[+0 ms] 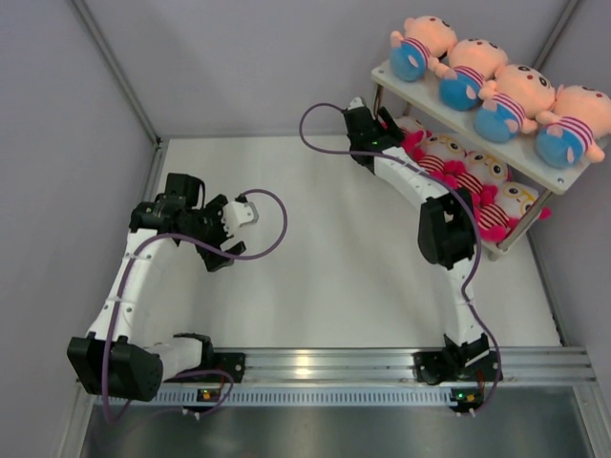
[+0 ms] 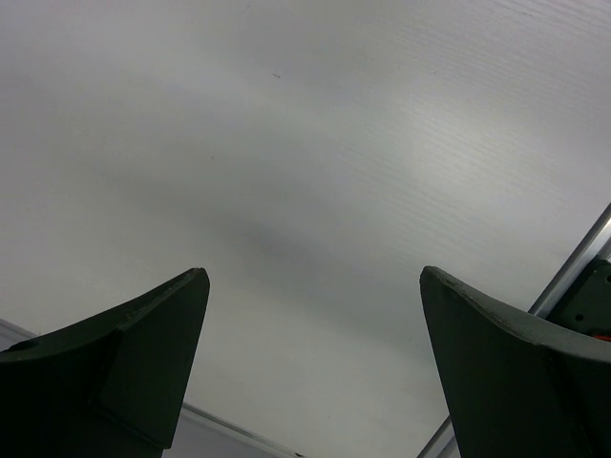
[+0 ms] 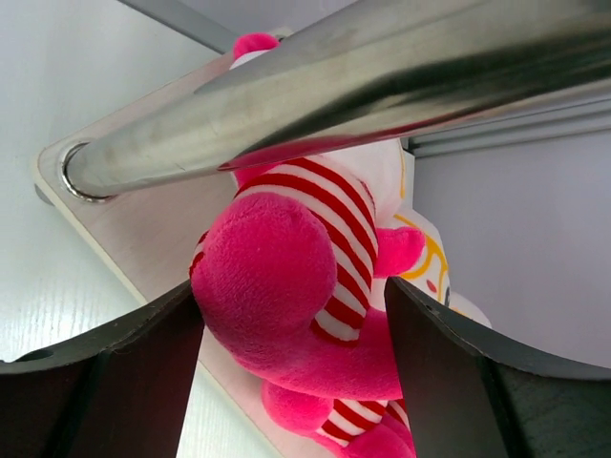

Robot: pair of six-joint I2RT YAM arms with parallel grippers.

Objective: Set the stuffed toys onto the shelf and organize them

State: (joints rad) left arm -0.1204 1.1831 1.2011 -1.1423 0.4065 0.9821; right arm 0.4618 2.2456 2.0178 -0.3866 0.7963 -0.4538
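Observation:
The shelf point(image 1: 386, 72) stands at the back right. Four peach boy dolls point(image 1: 470, 69) lie in a row on its top board. Four hot-pink dolls point(image 1: 477, 172) sit in a row on the lower board. My right gripper point(image 1: 386, 126) is at the shelf's left end, by the leftmost pink doll point(image 1: 416, 143). In the right wrist view its jaws point(image 3: 291, 286) are open and straddle that doll's pink leg and striped body point(image 3: 315, 200), which rests on the lower board point(image 3: 143, 229). My left gripper point(image 1: 234, 232) is open and empty above the table, as its wrist view point(image 2: 313, 277) shows.
A metal shelf leg point(image 3: 382, 67) crosses just above the right gripper's fingers. Grey walls enclose the white table point(image 1: 315, 248); the back right wall is close behind the shelf. A metal rail point(image 1: 334, 363) with the arm bases runs along the near edge.

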